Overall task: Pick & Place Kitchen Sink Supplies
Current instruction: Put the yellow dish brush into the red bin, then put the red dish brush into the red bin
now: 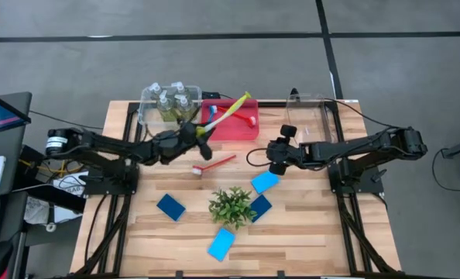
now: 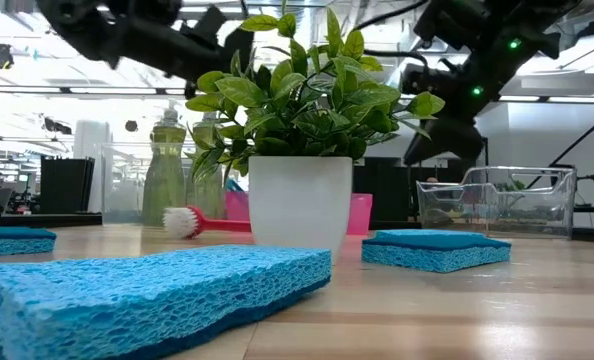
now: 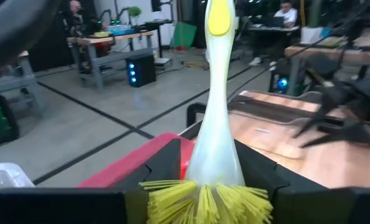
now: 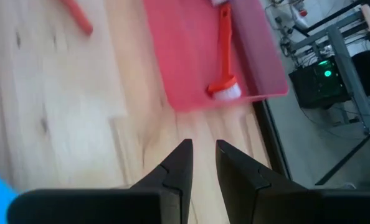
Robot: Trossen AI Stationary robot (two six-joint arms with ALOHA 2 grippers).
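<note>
I see the wood table [image 1: 307,232] carrying a red bin [image 1: 231,122] and two clear bins at the far edge; the left clear bin [image 1: 149,105] holds the four bottles [image 1: 170,101] of yellow-green liquid. Plant [image 1: 231,205] sits near the middle, four blue sponges around it: dark sponge [image 1: 170,206], dark sponge beside plant [image 1: 260,206], light sponge [image 1: 266,182], light sponge at near edge [image 1: 221,243]. Left gripper [image 1: 197,133] pinches the yellow brush [image 1: 231,107] at its bristle head, pale handle angled over the red bin. One red brush [image 1: 214,163] lies on the table, another red brush [image 4: 224,56] inside the red bin. Right gripper [image 4: 200,163] hovers above bare wood near the red bin, fingers narrowly apart, holding nothing
</note>
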